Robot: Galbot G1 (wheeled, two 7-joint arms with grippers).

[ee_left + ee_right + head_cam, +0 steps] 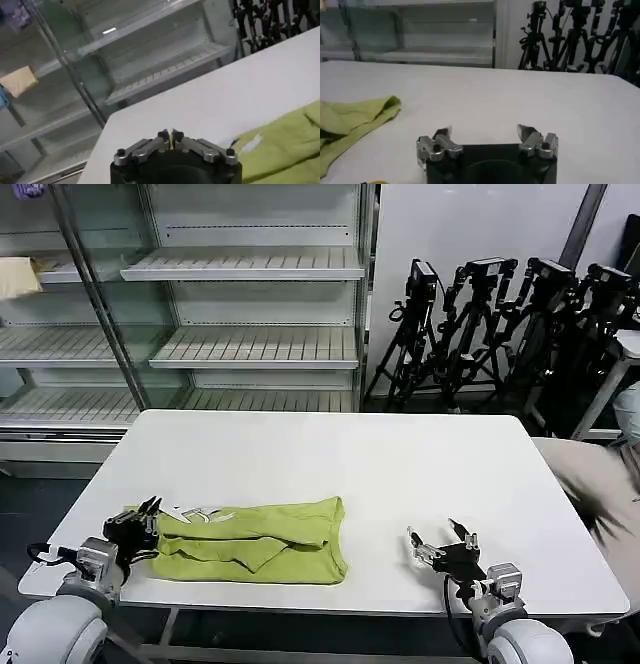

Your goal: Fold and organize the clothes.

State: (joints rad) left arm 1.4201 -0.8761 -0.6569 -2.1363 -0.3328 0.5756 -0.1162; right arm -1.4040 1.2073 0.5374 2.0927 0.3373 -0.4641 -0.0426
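1. Lime yellow-green and thin, the T-shirt (255, 541) lies in a long, loosely folded band on the near left part of the white bench (400, 474), its small white print at the far left end, its right end bunched into a rounded corner.
2. At that left end sits the left gripper (148, 509), well above the cloth edge. In the left wrist view its jaws are closed tip to tip; whether any fabric is pinched between them cannot be told.
3. Well to the right of the shirt, the right gripper (441, 542) hangs just above bare bench with its jaws spread wide and nothing between them.
4. The band looks ready for a fold across its length, so the shirt is judged partly folded.
5. To do it well, the right gripper should probably come to the bunched right end and take all layers together, low and near the edge.
6. Thin fabric slips and drags, so a lift clear of the bench before carrying one end over the other would likely keep the lower layers from creeping.
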